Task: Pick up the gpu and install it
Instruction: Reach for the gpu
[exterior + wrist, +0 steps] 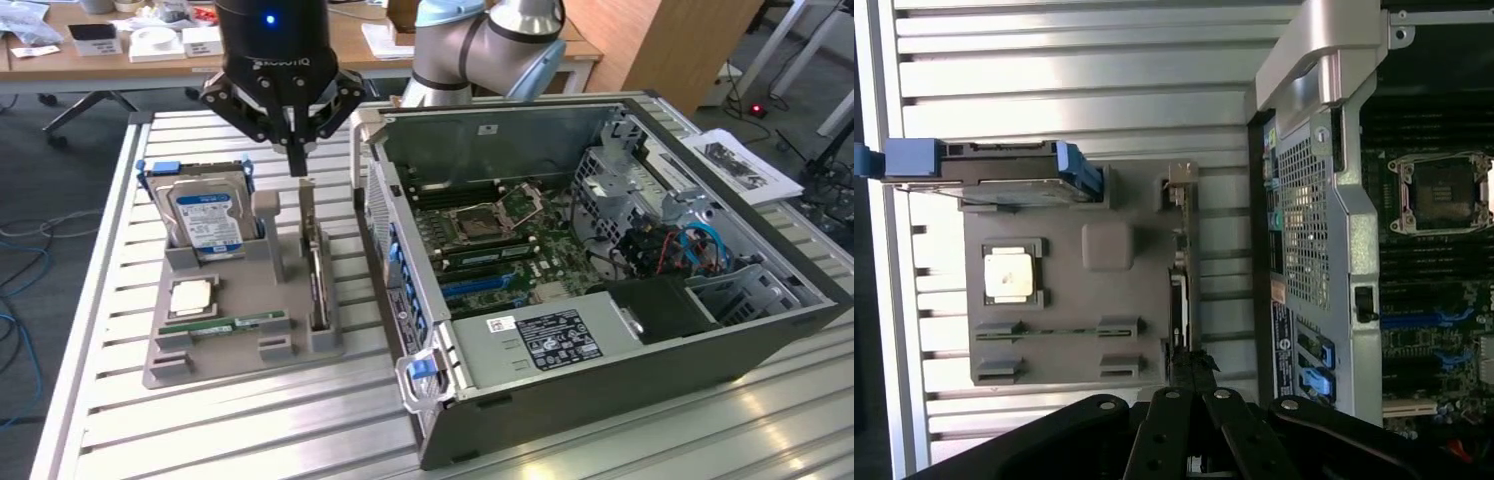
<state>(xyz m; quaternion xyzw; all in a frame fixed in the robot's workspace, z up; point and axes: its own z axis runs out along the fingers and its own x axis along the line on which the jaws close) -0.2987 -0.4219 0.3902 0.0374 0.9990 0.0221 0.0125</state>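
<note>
Our pincer [296,158] is pinched narrow right over the gpu [318,280], standing edge-on in the grey tray [220,370] beside the open case [574,400], so we'd say keep square to that thin edge and lift straight up.

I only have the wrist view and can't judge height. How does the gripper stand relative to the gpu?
Observer: The gripper hangs just over one end of the gpu, which stands upright in its grey holder.
Operator: What's beside it, with blue edges?
Observer: A hard drive, upright on edge, its blue-white label facing the exterior view.
Operator: Anything beyond the motherboard?
Observer: Blue cables inside the case, toward the exterior view's right.
</note>
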